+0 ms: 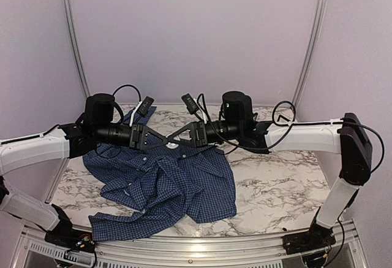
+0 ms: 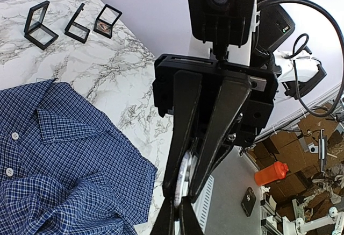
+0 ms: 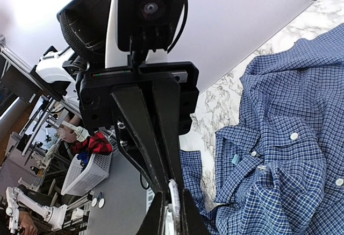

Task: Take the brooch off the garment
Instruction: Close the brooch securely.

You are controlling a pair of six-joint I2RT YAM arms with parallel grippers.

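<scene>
- The marble worktop (image 1: 275, 188) carries the garment and some small boxes.
- My left arm (image 1: 37, 148) and right arm (image 1: 306, 136) reach in from their own sides. They meet tip to tip in the air over the far middle of the garment.
- The garment, a dark blue checked shirt (image 1: 177, 188), lies crumpled left of centre and runs toward the near edge. Its collar is spread and its pale buttons (image 2: 14, 136) show.
- The left jaws are drawn together to a point, right against the tips of the right jaws. I cannot tell whether they grip anything.
- The right jaws are closed on a pale round piece (image 2: 185, 177), which the right wrist view shows edge-on between them.
- Three black frame boxes (image 2: 37, 25) stand in a row on bare worktop, well apart from the collar.
- A small reddish-brown ornament (image 2: 104, 28) sits in the box at the right end of that row in the left wrist view.
- I cannot place the brooch with certainty. It may be the pale piece held above the shirt or the ornament in the box, and neither one touches the shirt.
</scene>
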